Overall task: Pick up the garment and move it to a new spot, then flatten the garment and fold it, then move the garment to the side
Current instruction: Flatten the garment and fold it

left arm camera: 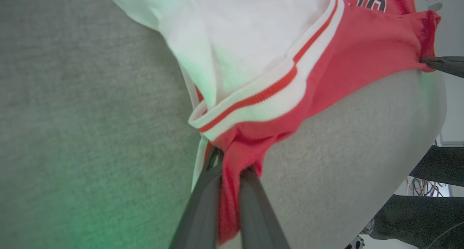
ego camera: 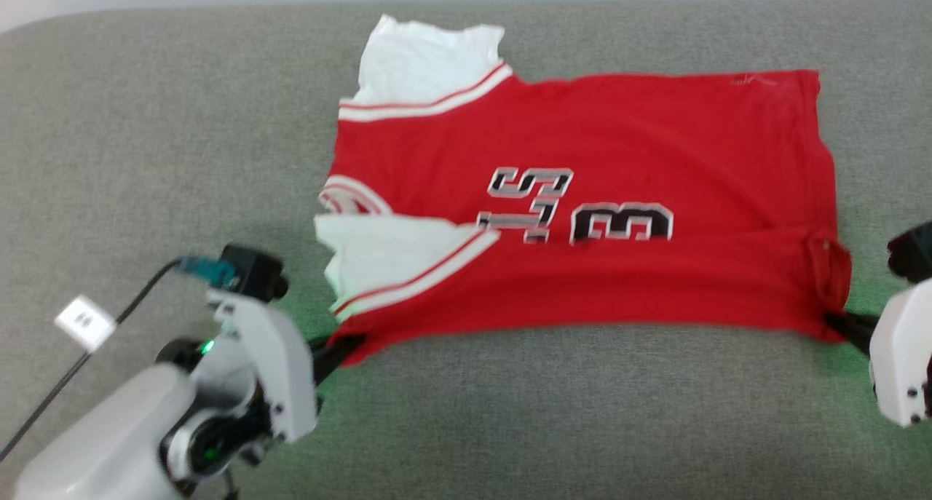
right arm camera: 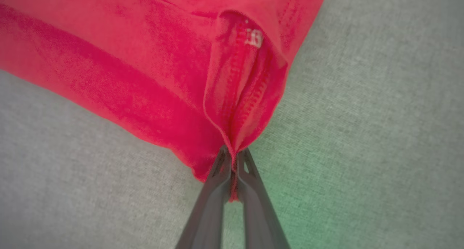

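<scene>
So the shirt is lying mid-desk, bare room all round. Left pincer is clamping the near sleeve-side corner, right pincer the near hem corner. Wrist views are showing the pinched cloth up close.

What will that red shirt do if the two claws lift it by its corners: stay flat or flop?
Probably flop: the shirt is thin cloth, bunched where the left gripper and right gripper pinch it. Its middle would likely sag between them. It looks light, and the loose white sleeve would probably dangle.

White arms, dark slim fingers
</scene>
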Motion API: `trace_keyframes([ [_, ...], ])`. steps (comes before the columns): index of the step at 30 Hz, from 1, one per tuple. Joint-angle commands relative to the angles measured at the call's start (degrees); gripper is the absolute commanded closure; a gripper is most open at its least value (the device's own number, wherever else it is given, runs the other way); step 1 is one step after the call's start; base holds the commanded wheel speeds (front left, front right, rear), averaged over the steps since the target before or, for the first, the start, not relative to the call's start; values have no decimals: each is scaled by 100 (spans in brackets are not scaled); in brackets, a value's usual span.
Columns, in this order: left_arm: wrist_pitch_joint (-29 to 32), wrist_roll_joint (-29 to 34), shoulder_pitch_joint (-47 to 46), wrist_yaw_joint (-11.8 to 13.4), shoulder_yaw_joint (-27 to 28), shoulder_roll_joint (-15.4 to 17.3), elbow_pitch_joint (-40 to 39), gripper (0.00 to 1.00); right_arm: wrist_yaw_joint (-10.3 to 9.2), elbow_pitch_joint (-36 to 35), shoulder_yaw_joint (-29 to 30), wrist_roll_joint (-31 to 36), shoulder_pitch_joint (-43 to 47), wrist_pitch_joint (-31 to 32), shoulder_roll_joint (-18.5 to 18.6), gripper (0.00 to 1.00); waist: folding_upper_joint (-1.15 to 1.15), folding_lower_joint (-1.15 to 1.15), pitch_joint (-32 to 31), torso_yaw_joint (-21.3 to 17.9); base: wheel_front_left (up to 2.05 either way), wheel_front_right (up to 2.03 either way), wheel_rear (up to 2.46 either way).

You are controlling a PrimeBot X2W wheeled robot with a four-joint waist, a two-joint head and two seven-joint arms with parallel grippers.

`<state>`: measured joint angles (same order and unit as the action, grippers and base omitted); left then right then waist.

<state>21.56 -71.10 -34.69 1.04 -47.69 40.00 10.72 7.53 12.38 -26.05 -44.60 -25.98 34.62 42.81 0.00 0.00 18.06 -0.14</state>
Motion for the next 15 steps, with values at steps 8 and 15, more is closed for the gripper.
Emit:
trace_keyframes([
  [8,-215,-129,897,474,112,709,-1157,100,-9,-828,309,-28,967,244,299,100,0,0,34,-99,0,0,0],
  [15,-533,-113,1146,791,276,832,-1609,0,-9,-1215,838,300,1235,-149,38,0,0,0,41,-105,0,0,0],
])
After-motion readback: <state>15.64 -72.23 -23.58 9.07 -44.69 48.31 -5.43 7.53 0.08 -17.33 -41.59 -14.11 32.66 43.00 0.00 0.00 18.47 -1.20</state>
